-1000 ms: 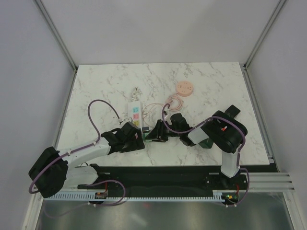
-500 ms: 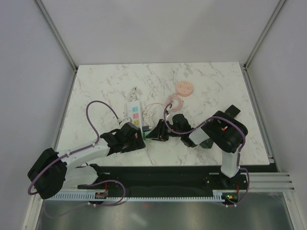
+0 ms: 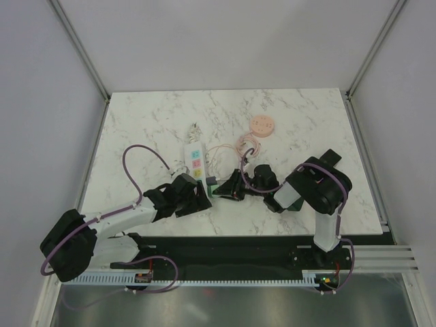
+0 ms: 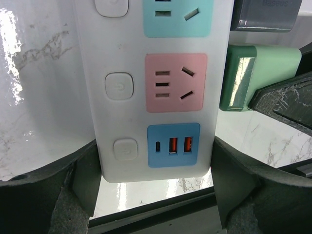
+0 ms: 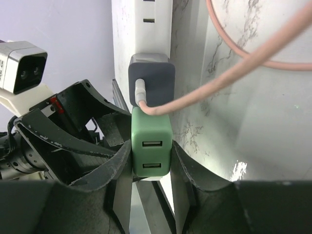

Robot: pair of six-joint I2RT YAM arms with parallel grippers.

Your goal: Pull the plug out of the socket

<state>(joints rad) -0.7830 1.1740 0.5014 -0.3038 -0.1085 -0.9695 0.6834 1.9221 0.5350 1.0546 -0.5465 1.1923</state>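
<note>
1. Right gripper [image 5: 151,165] is closed on the green square plastic plug [image 5: 150,144].
2. Plug sits in the side of the long white power strip [image 4: 151,87], near its end.
3. Left gripper [image 4: 153,190], jaws wide, straddles that end.
4. Pull should go sideways, away from the strip.

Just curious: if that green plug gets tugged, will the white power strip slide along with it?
Probably, if unheld: the power strip looks like light plastic on glossy marble. The left gripper straddles its end, likely bracing it. The right gripper pinches the rigid-looking green plug.
</note>
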